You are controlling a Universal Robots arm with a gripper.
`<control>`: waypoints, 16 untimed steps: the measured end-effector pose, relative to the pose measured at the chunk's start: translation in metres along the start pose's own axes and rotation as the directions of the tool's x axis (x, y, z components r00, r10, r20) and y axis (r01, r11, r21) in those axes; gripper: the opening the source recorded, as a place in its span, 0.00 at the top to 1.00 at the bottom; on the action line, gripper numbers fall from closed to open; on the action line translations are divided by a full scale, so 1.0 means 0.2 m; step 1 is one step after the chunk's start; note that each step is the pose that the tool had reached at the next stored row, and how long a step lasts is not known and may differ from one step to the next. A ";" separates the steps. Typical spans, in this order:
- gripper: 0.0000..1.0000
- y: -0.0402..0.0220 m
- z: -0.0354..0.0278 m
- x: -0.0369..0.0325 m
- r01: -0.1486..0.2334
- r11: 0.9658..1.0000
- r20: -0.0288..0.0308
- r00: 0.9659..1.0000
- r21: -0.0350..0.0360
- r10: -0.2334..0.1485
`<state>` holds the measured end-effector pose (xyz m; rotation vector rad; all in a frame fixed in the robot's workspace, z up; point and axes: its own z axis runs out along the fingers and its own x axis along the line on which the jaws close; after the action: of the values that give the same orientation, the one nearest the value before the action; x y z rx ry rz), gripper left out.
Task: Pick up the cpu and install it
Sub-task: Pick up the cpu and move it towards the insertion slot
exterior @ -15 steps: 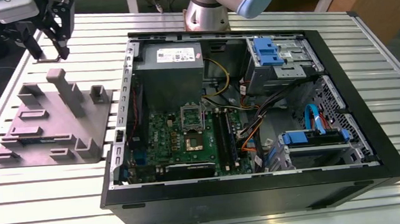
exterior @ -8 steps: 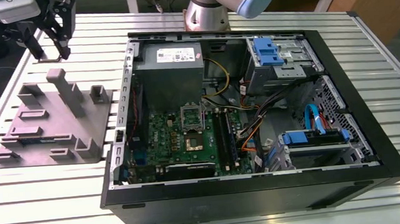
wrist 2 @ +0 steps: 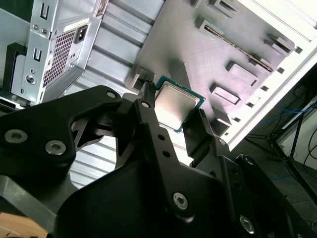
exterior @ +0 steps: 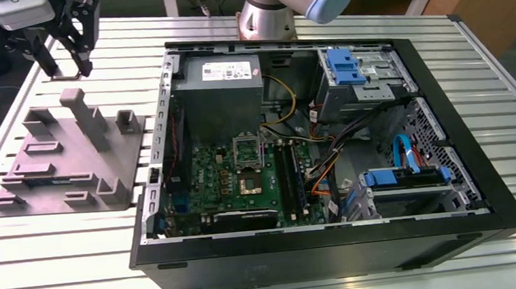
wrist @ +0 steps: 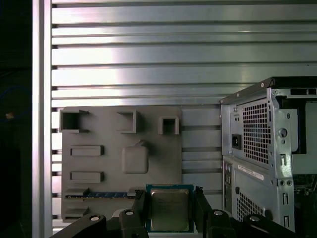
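Observation:
The cpu (wrist 2: 176, 105) (wrist: 169, 208), a small square chip with a silvery top and a thin green rim, sits between my black fingers in both wrist views. My gripper (exterior: 67, 70) (wrist 2: 174, 107) (wrist: 169, 196) is shut on it by two opposite edges. In the exterior view the gripper hangs high above the slatted table, beyond the grey parts fixture (exterior: 68, 161) and to the exterior view's left of the open computer case (exterior: 338, 248). The motherboard's dark square socket (exterior: 250, 183) lies inside the case, far from the gripper.
The grey fixture (wrist: 121, 158) (wrist 2: 198, 54) carries raised posts and pockets below the gripper. Inside the case are a metal power supply (exterior: 220, 86), blue drive brackets (exterior: 348, 66), loose cables (exterior: 331, 153) and memory slots (exterior: 289, 173). The arm's base (exterior: 267, 14) stands behind the case.

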<state>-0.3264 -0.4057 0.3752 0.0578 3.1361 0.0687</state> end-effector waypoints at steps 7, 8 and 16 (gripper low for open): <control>0.53 0.000 0.000 -0.007 0.000 1.000 0.000 1.000 0.000 0.000; 0.53 0.000 0.000 -0.008 0.000 1.000 0.000 1.000 0.000 0.000; 0.53 0.001 0.000 -0.015 0.000 1.000 0.000 1.000 0.000 0.000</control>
<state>-0.3235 -0.4057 0.3752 0.0579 3.1362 0.0687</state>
